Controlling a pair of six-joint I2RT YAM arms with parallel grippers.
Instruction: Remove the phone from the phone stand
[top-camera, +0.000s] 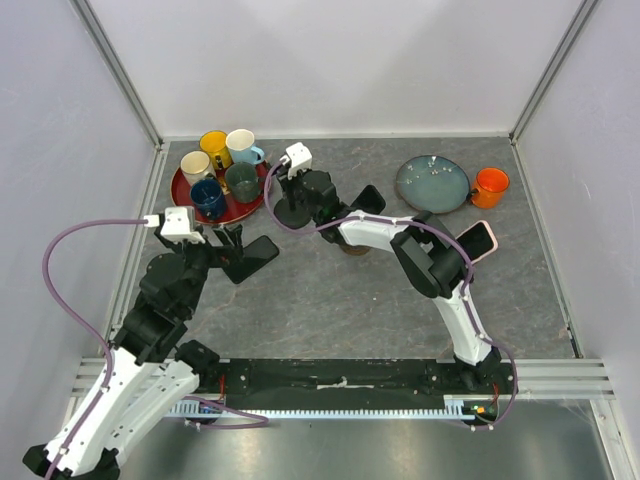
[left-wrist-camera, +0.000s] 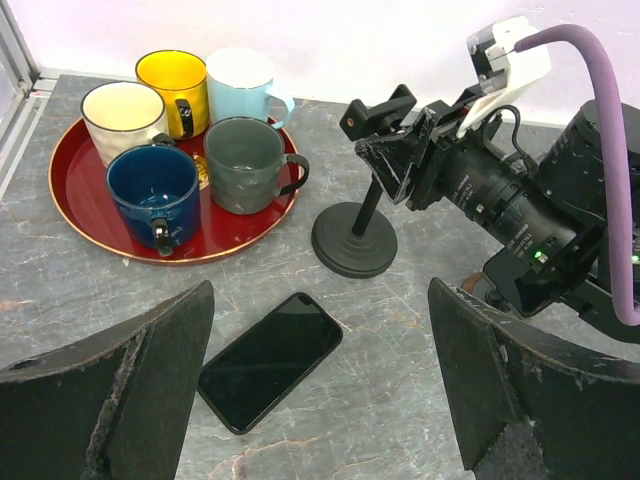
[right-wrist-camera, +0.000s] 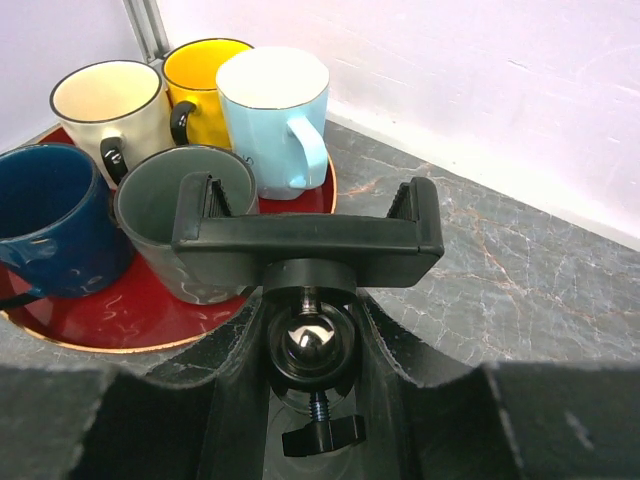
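The black phone lies flat, screen up, on the grey table in front of the phone stand. My left gripper hangs open above it, one finger on each side, touching nothing. The stand's clamp is empty. My right gripper is shut on the stand's ball joint just below the clamp. In the top view the left gripper sits left of the stand, the right gripper is at the stand, and the phone is visible just right of the left gripper.
A red tray with several mugs stands left of the stand, also in the top view as the tray. A dark plate and an orange mug sit back right. A pink-edged flat object lies by the right arm.
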